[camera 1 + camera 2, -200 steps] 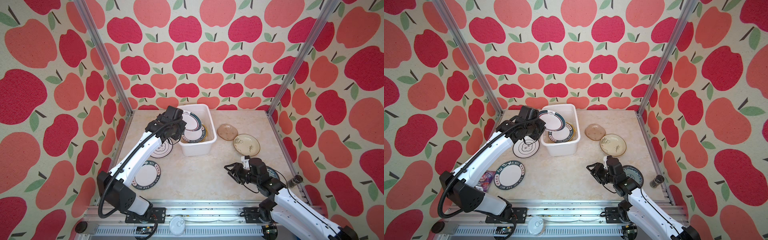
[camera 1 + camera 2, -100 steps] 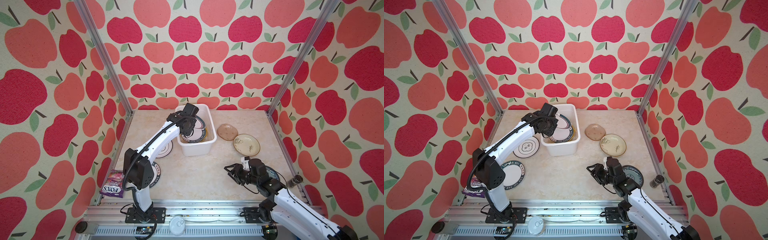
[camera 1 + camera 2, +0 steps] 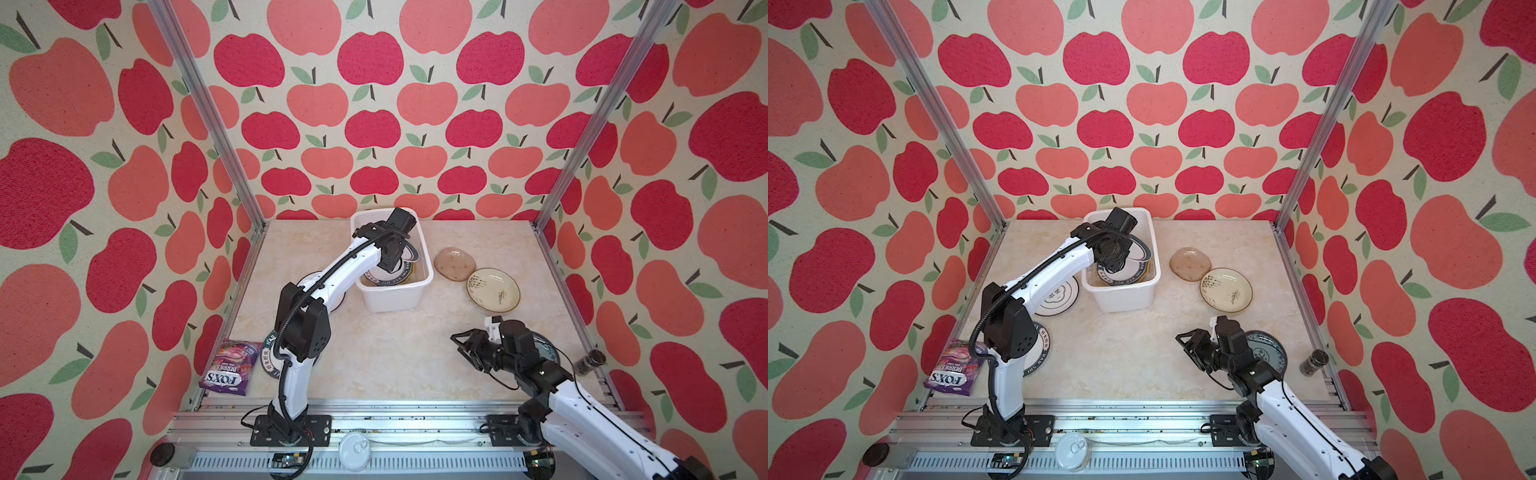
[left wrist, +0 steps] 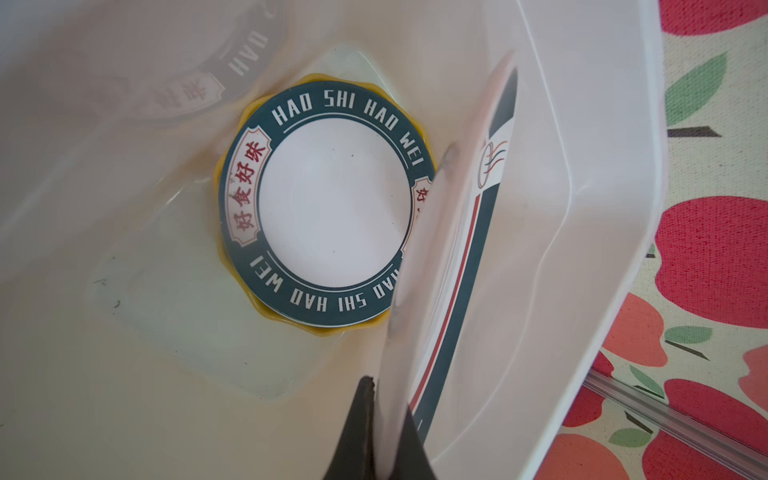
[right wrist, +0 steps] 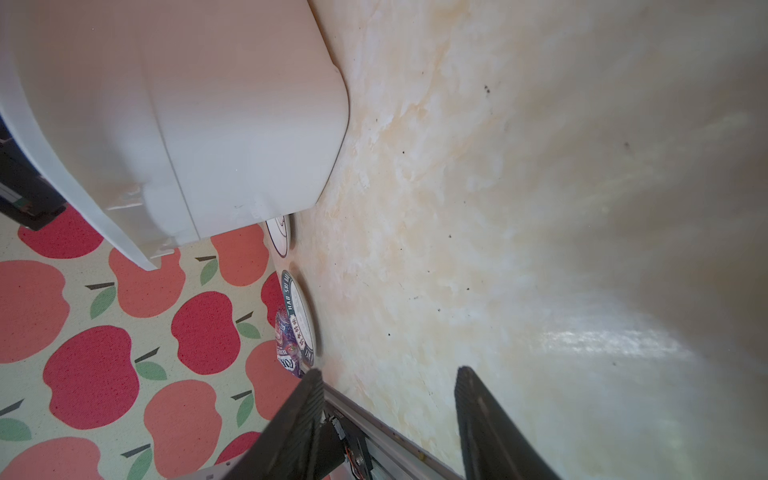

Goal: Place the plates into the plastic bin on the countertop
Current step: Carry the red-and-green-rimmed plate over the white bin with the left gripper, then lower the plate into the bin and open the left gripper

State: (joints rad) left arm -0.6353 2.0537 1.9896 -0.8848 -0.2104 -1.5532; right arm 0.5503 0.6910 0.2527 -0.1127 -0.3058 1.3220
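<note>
Clamping a tilted plate (image 4: 457,257), left fingers (image 4: 360,415) are crowding the plastic bin (image 3: 392,297); right fingers (image 5: 299,419) are hanging apart, blue plate (image 3: 1268,353) half-hidden.

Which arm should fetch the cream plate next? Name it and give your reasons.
Right. The right pincer hangs open and empty over the countertop, on the cream plate's side. The left pincer is shut on a striped plate, edge-on inside the plastic bin.

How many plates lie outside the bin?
5: white plate and lettered plate left of the bin, brown plate and cream plate right of it, blue plate under the right arm. More may be hidden.
</note>
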